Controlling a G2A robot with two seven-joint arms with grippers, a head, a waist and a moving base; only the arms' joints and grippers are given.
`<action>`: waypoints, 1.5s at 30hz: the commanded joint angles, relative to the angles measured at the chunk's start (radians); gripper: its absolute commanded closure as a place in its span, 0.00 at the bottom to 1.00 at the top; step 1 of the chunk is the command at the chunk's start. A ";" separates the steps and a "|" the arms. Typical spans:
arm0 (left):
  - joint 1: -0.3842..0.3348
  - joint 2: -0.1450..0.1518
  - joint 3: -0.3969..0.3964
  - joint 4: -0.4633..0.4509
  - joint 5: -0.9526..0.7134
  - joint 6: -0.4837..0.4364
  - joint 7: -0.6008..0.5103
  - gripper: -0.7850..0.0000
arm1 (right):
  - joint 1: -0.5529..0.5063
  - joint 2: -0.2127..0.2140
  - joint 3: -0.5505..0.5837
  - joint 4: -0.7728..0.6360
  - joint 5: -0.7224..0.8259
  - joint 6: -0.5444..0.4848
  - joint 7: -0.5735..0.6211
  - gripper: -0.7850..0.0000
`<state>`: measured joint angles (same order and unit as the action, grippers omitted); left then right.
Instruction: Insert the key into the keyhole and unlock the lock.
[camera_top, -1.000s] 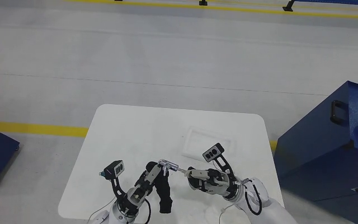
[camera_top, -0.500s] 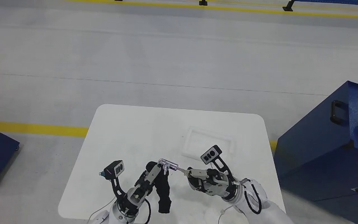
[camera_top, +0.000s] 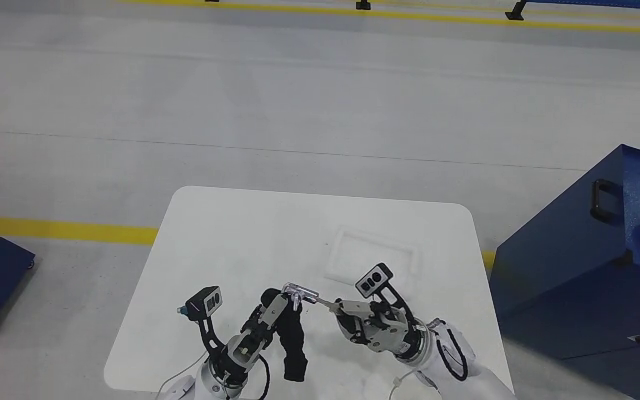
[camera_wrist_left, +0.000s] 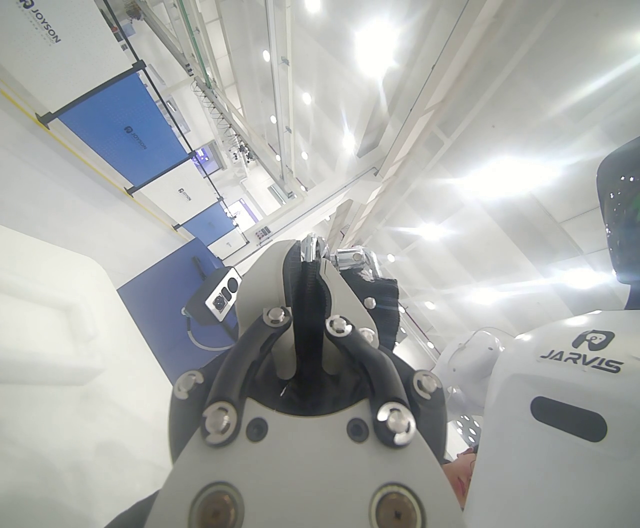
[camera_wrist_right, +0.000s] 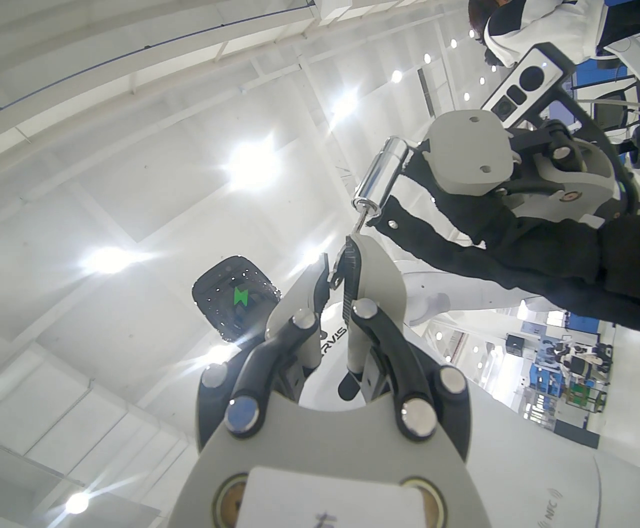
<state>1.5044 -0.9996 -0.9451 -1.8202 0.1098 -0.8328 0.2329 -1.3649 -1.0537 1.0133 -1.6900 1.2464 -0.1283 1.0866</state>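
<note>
The lock is a shiny silver cylinder (camera_top: 297, 292) on a black strap (camera_top: 293, 350), held up above the table's front part. My left gripper (camera_top: 283, 303) is shut on the strap just behind the cylinder (camera_wrist_left: 352, 259), fingertips pressed together (camera_wrist_left: 307, 255). From the right, my right gripper (camera_top: 338, 309) is shut on the key. In the right wrist view the key's thin blade (camera_wrist_right: 358, 226) runs from that gripper (camera_wrist_right: 342, 262) into the end of the lock cylinder (camera_wrist_right: 380, 170). The left gripper (camera_wrist_right: 470, 152) shows beyond it, holding the strap (camera_wrist_right: 500, 245).
The white table (camera_top: 250, 230) carries a shallow white tray (camera_top: 372, 250) at the back right, behind the grippers. A blue cabinet (camera_top: 590, 260) stands on the floor off the table's right side.
My right gripper has turned slightly, staying at the lock. The left arm and lock have kept still.
</note>
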 joint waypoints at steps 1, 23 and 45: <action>0.000 0.000 0.000 0.000 0.000 0.000 0.000 1.00 | -0.002 -0.002 0.003 -0.001 0.002 0.009 0.001 1.00; 0.000 0.000 0.000 0.000 0.000 0.000 0.000 1.00 | -0.028 -0.022 0.044 -0.001 -0.035 0.017 0.026 0.00; 0.000 0.000 0.000 0.000 0.000 0.000 0.000 1.00 | -0.167 -0.020 0.285 0.068 -0.110 -0.434 0.104 0.00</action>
<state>1.5044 -0.9996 -0.9451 -1.8202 0.1098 -0.8328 0.2329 -1.5297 -1.0724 1.2828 -1.6276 1.1457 -0.5224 1.1884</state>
